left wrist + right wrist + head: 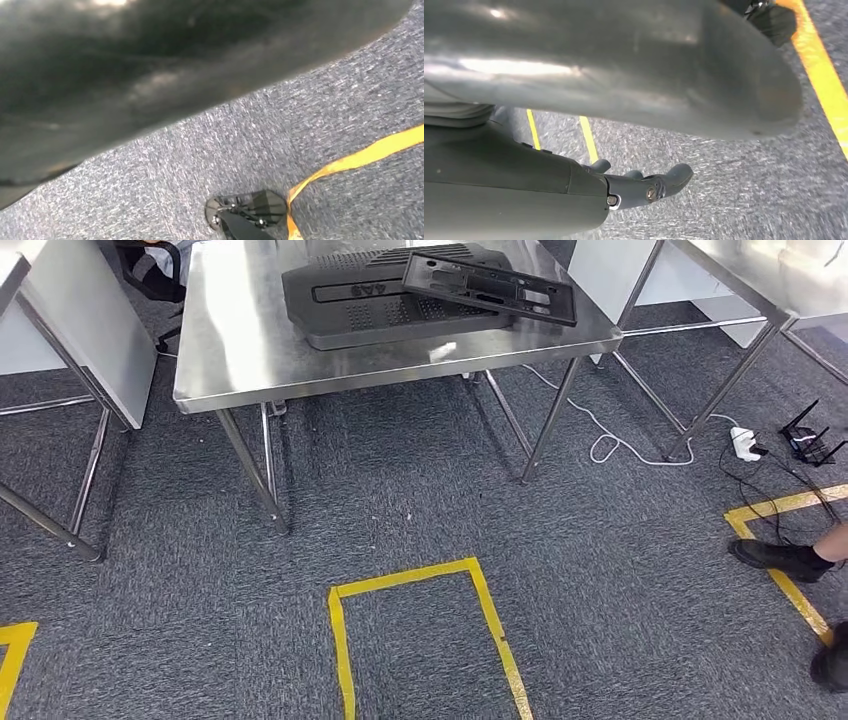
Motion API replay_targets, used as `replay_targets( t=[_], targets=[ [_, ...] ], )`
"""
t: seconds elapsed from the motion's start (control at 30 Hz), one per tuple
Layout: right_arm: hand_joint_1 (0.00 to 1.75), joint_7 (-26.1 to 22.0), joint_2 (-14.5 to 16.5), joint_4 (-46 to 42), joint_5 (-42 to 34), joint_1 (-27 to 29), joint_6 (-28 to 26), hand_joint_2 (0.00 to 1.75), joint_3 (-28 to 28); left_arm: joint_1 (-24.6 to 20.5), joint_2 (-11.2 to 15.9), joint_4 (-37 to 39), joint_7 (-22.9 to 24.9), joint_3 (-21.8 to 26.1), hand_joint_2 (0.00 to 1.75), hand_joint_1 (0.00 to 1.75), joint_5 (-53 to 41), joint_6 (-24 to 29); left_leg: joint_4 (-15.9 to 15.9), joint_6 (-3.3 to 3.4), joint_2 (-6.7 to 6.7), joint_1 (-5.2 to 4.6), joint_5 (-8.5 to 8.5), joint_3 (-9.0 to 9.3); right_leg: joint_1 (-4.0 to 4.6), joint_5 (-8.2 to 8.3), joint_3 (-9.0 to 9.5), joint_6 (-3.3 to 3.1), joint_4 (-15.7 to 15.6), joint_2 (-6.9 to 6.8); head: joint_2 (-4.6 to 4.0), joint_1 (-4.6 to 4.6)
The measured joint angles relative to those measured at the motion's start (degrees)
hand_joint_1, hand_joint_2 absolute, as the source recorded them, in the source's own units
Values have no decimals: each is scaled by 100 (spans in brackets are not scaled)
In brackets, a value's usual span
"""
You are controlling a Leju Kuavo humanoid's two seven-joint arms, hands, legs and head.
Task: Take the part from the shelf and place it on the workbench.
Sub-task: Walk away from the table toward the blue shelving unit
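Observation:
A stainless steel workbench (250,350) stands ahead of me on the grey carpet. On its top lies a large black ribbed panel (360,300), and a thinner black frame part (490,285) rests across the panel's right side. In the right wrist view my right hand (644,187) hangs over the carpet, its dark fingers (676,175) stretched out with nothing in them.
A yellow tape rectangle (420,580) marks the floor in front of the bench. Other steel tables stand at the left (70,340) and right (740,280). A white cable and power strip (745,443) lie at the right. A person's black shoe (780,557) is beside yellow tape.

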Motion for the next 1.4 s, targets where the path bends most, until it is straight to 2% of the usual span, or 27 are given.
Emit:
replay_targets(
  t=[0.07,0.1,0.17,0.2,0.27,0.3,0.33,0.37,0.43,0.47,0.5,0.53,0.57,0.63,0.67,0.7,0.8,0.87,0.93,1.0,1.03,1.07,1.1,1.17,1.23,1.33,1.4],
  targets=[
    [0,4,1,0,82,-4,13,0,84,-1,-1,0,-1,6,0,0,7,1,2,11,9,0,99,-137,-3,-305,-133,-10,510,1,0,23],
    [0,2,-2,0,137,-10,23,0,154,-1,-4,0,-5,17,0,0,15,-2,3,-4,14,2,193,-254,-5,-406,36,18,477,1,0,34],
    [0,-9,-14,0,214,-29,33,0,274,-1,-9,-2,-14,43,0,0,39,-9,6,-83,21,-5,366,-438,6,-379,594,74,-129,5,0,29],
    [0,-13,-16,0,221,-37,37,0,295,-2,-10,-2,-19,50,0,0,48,-12,0,-129,22,-10,416,-461,20,-297,818,58,-493,9,0,20],
    [0,-14,-16,0,225,-36,40,0,325,0,-12,-2,-21,54,0,0,59,-18,-47,-214,25,-12,499,-452,58,-224,821,-29,-553,16,0,6],
    [0,-14,-17,1,225,-30,40,0,338,4,-13,-2,-21,55,0,0,61,-20,-64,-252,25,-1,529,-454,39,-180,806,-76,-560,12,0,2],
    [0,-14,-19,2,226,-27,40,0,350,8,-13,-2,-21,57,0,0,61,-21,-43,-279,24,7,496,-471,21,-132,795,-125,-574,6,0,-1],
    [0,-14,-23,3,228,-22,40,0,361,13,-11,-2,-21,61,0,0,63,-21,75,-296,21,11,367,-516,-3,-82,770,-175,-590,-2,0,-6],
    [0,-18,-30,5,240,-14,41,0,377,18,-9,-2,-20,72,0,0,69,-21,693,-315,15,16,-136,-709,-12,3,716,-245,-594,-17,0,-18],
    [0,-21,-32,5,250,-9,44,0,385,18,-9,-2,-20,77,0,0,73,-21,1093,-327,12,17,-388,-814,-2,38,673,-261,-587,-21,0,-17],
    [0,-24,-31,6,260,-5,50,0,391,19,-9,-2,-19,81,0,0,74,-21,1408,-340,10,18,-552,-873,7,71,636,-265,-577,-23,0,-17],
    [0,-27,-31,7,269,-3,60,0,395,19,-9,-2,-20,83,0,0,75,-21,1530,-348,10,19,-601,-837,14,97,592,-261,-562,-23,0,-18],
    [0,-30,-32,7,276,-2,72,0,398,19,-8,-2,-21,84,0,0,75,-23,1411,-349,12,20,-543,-683,15,113,554,-255,-542,-21,0,-17],
    [0,-32,-30,7,286,-1,95,0,403,16,-6,-2,-33,85,0,0,78,-28,663,-335,11,26,-317,-140,13,125,499,-239,-483,-17,0,-19],
    [0,-34,-28,7,291,-4,102,0,406,12,-6,-2,-44,85,0,0,78,-32,306,-315,7,18,-241,83,29,125,472,-224,-444,-16,0,-16],
    [0,-36,-27,7,295,-7,108,0,408,9,-7,-2,-55,85,0,0,79,-38,74,-288,3,7,-208,213,43,131,444,-200,-413,-17,0,-10],
    [0,-50,-28,7,299,-9,136,0,409,9,-8,-2,-87,89,0,0,81,-95,-37,-165,4,-36,-153,200,46,183,382,-90,-407,-15,0,-3],
    [0,-63,-33,7,305,0,152,0,410,6,-6,-1,-111,91,0,0,85,-144,-64,-65,18,-21,-82,153,30,92,270,-49,-264,-7,0,7],
    [0,-73,-34,7,309,2,160,0,413,1,-5,-2,-123,92,0,0,85,-163,-75,-1,34,-8,-21,80,14,-220,-12,-68,301,-1,0,26],
    [0,-78,-33,7,310,-1,163,0,425,2,-4,-1,-124,92,0,0,84,-166,-73,8,53,-9,27,4,1,-528,-314,-70,1022,-1,0,33],
    [0,-79,-36,7,310,4,163,0,434,3,-5,-1,-124,93,0,0,84,-166,-72,1,63,-8,48,-27,-4,-580,-362,-42,1186,-1,0,33],
    [0,-80,-38,7,310,10,167,0,442,4,-7,0,-124,93,0,0,84,-167,-72,-10,70,-5,68,-51,-9,-545,-293,2,1122,-2,0,35],
    [0,-81,-41,7,312,14,174,0,450,5,-9,0,-124,94,0,0,83,-171,-71,-26,77,0,85,-67,-14,-438,-105,53,833,-7,0,35],
    [0,-91,-43,7,326,7,193,0,465,3,-14,0,-124,94,0,0,82,-184,-66,-68,98,-9,110,-74,-9,-189,401,104,-20,-89,0,38],
    [0,-106,-42,7,348,-12,208,0,484,1,-15,0,-125,94,0,0,79,-198,-72,-125,131,-32,131,-66,19,-68,635,41,-483,-138,0,29],
    [0,-114,-40,7,365,-13,218,0,500,1,-18,0,-126,94,0,0,76,-214,-103,-232,179,-23,162,-58,29,5,615,-108,-544,-63,0,18],
    [0,-114,-42,7,373,-6,227,0,505,3,-19,0,-130,94,0,0,76,-224,159,-280,138,-8,-56,-159,-9,69,628,-199,-573,-18,0,2]
  ],
)
